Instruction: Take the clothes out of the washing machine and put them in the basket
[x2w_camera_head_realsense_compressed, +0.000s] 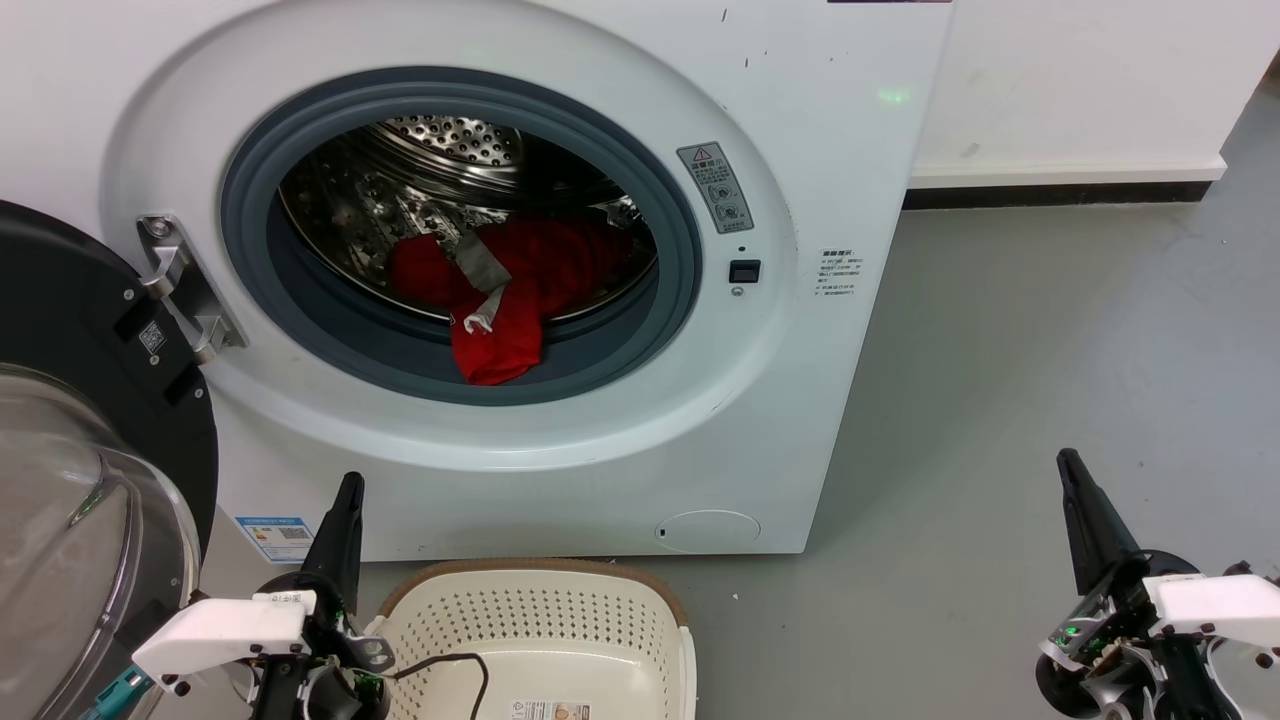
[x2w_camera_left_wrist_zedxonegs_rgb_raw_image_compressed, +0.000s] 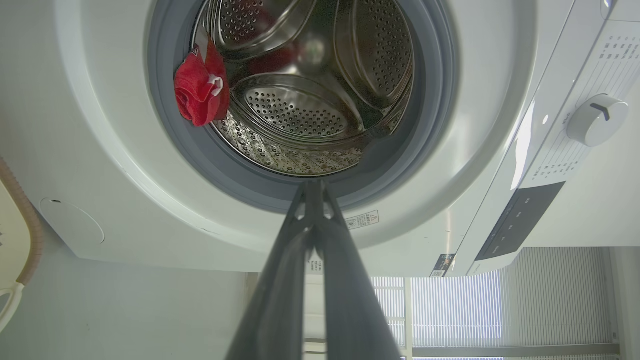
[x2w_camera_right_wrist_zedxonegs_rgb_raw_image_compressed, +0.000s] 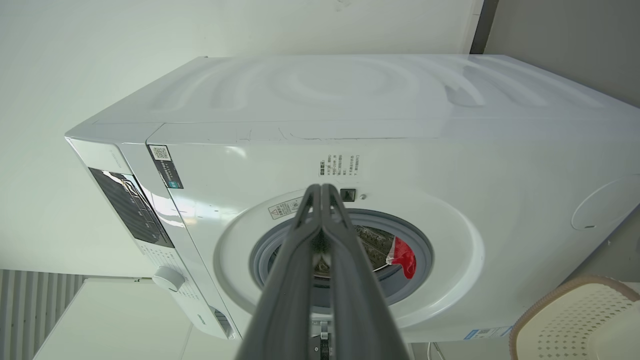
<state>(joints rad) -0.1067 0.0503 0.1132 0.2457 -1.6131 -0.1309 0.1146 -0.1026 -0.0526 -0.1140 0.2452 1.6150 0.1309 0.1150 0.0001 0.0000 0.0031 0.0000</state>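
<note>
Plain grey floor (x2w_camera_head_realsense_compressed: 1010, 380) runs out ahead of the right claw (x2w_camera_head_realsense_compressed: 1070, 465) to a white wall (x2w_camera_head_realsense_compressed: 1080, 80) with a dark skirting strip (x2w_camera_head_realsense_compressed: 1060, 194). Beside the left claw (x2w_camera_left_wrist_zedxonegs_rgb_raw_image_compressed: 314, 187), pretty bright slatted blinds (x2w_camera_left_wrist_zedxonegs_rgb_raw_image_compressed: 450, 310).

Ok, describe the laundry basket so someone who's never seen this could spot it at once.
Start at the large white front-loading washing machine with its open round porthole. On the grey floor directly before it sits a small cream-white plastic basket. Its hole-dotted walls and thin brown rim mark it out.

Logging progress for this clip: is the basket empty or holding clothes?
Empty, in the part in view: the basket shows bare floor and walls. The clothes lie inside the washing machine.
</note>
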